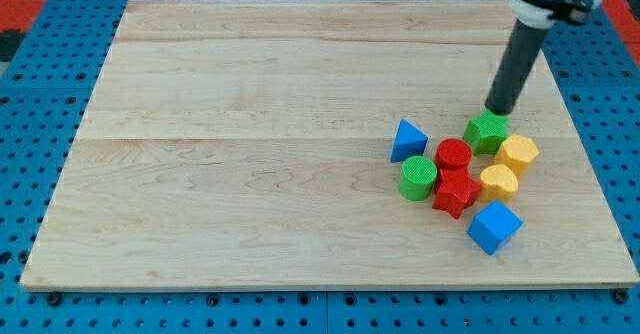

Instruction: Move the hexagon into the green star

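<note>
The yellow hexagon [519,153] lies at the right of the board, touching the lower right side of the green star [487,131]. My tip [497,110] stands right at the star's upper edge, on the side away from the hexagon, with the dark rod rising toward the view's top right. Both blocks belong to a tight cluster.
In the cluster are a blue triangle [407,140], a green cylinder [418,177], a red round block [454,154], a red star [456,192], a second yellow block [499,181] and a blue cube [494,226]. The wooden board's right edge [590,164] is close by.
</note>
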`<act>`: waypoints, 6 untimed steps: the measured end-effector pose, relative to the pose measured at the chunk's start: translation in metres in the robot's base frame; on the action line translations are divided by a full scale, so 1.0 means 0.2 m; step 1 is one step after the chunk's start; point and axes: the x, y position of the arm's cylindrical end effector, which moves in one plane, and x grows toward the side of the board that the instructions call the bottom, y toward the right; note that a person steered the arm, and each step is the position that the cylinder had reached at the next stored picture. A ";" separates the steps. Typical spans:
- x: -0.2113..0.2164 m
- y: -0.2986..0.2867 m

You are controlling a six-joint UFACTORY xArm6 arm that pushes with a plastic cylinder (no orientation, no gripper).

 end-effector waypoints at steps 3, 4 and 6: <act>0.13 0.24; 0.33 0.18; 0.34 0.20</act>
